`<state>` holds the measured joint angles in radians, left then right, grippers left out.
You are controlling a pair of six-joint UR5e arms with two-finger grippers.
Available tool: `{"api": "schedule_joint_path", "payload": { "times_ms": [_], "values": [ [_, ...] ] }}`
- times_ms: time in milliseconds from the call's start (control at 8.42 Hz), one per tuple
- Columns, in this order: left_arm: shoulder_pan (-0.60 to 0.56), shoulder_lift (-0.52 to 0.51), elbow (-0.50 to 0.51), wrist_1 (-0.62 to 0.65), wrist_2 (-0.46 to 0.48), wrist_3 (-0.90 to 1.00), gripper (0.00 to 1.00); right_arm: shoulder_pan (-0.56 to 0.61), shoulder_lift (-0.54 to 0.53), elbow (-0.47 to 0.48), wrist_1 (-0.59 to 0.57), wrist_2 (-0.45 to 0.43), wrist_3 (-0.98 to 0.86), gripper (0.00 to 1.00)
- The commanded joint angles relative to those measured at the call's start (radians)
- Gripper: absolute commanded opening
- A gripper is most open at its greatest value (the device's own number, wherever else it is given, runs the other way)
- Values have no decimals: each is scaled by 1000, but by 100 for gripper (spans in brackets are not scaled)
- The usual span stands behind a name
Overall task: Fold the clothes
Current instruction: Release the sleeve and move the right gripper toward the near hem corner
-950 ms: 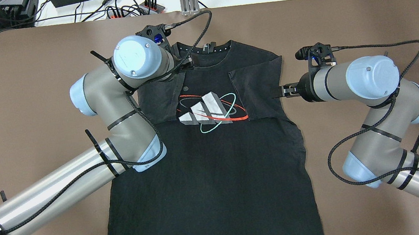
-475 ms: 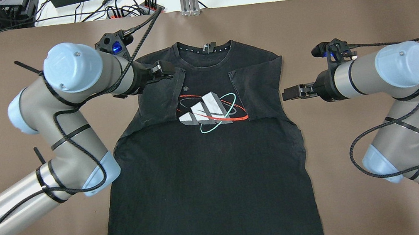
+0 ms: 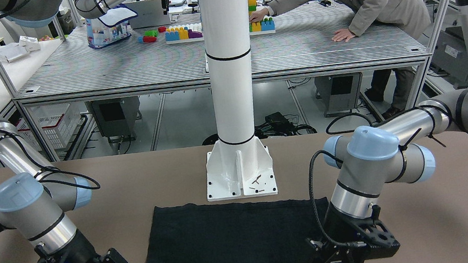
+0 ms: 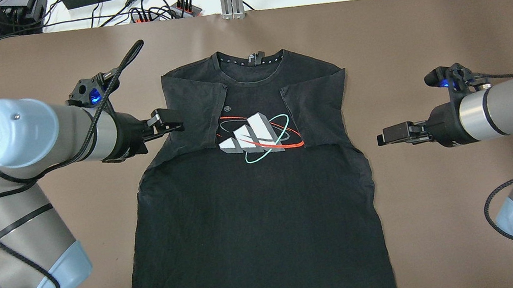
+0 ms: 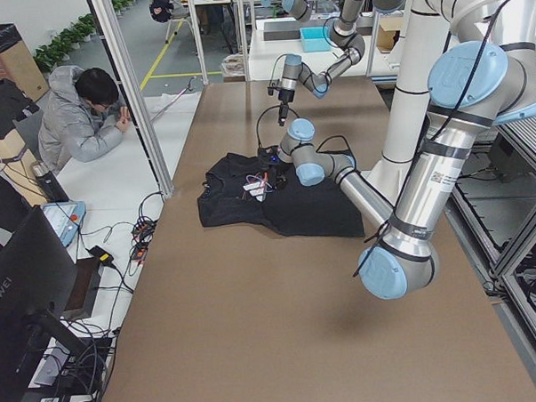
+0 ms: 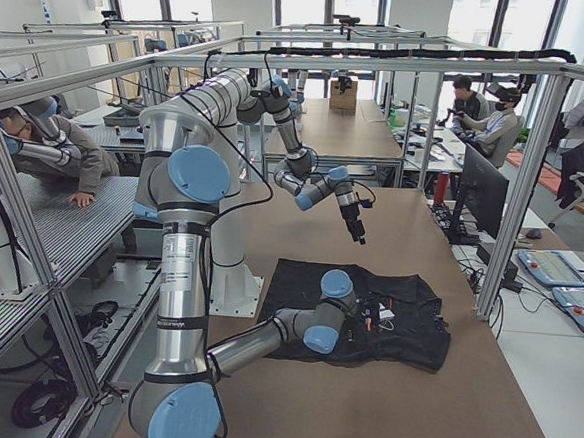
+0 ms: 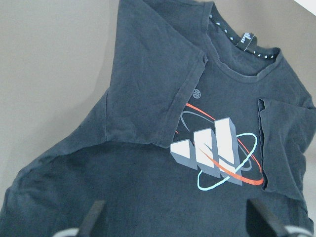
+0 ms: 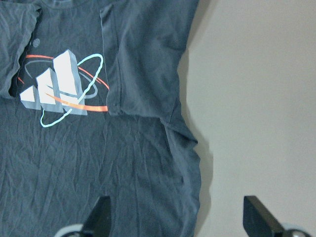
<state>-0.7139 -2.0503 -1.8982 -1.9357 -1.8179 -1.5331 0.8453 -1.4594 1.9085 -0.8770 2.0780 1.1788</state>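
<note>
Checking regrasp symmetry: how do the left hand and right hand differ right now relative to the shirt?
In the overhead view, the left hand has its fingertips over the edge of the shirt, at a folded sleeve. The right hand is apart from the shirt, over bare table. The left hand also lies nearer the collar end than the right hand. Shared: both are open, hold nothing and point inward at the shirt.

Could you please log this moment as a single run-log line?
task: fold clothes | T-shirt: flat, sleeves folded in | left gripper: open, over T-shirt edge | right gripper: open, off T-shirt
</note>
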Motion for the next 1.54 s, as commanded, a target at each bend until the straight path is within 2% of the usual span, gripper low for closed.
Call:
{"api": "schedule_joint_path", "payload": {
  "times_ms": [0, 238, 475, 950, 1425],
  "values": [
    [34, 139, -159, 0, 9, -65, 100, -35, -160, 127, 97, 94, 217, 94],
    [71, 157, -167, -2, 61, -71, 100, -131, -226, 124, 199, 86, 219, 94],
    [97, 159, -189, 3, 101, -70, 100, -245, -240, 115, 224, 76, 222, 94],
    [99, 160, -191, 6, 127, -68, 100, -417, -271, 113, 228, -79, 249, 94],
    [99, 174, -191, 6, 129, -67, 100, -598, -279, 104, 228, -254, 352, 94]
  ]
}}
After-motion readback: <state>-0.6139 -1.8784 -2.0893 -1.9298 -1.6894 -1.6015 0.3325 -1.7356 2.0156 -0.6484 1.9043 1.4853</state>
